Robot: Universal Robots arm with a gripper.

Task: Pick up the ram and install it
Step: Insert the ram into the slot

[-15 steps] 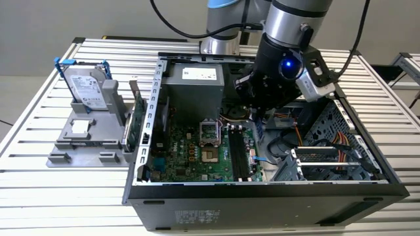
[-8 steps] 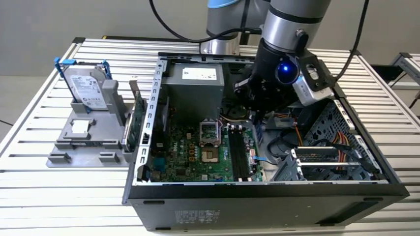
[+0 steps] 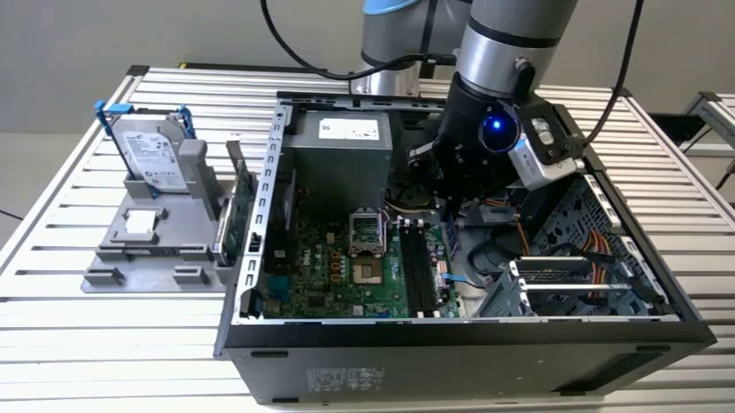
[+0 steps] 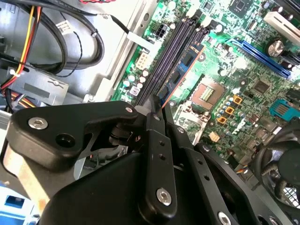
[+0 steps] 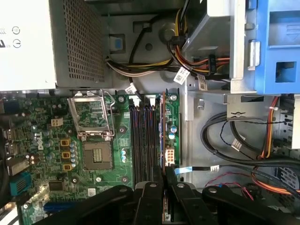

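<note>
One open case (image 3: pixel 460 344), board (image 3: pixel 344 267) flat inside, arm above it. Gripper (image 4: pixel 157 110) pinched shut on the ram (image 4: pixel 180 75), held on edge. Ram's long axis runs parallel to the slots (image 5: pixel 143 140), hanging just above the slot on the exterior view's right.

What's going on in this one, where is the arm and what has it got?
The arm has reached into the open computer case, and its gripper is shut on the ram, held edge-on just above the motherboard. In both wrist views the stick lines up with the row of dark memory slots beside the empty processor socket. It does not look seated yet. A hard drive stands in a grey holder outside the case.
</note>
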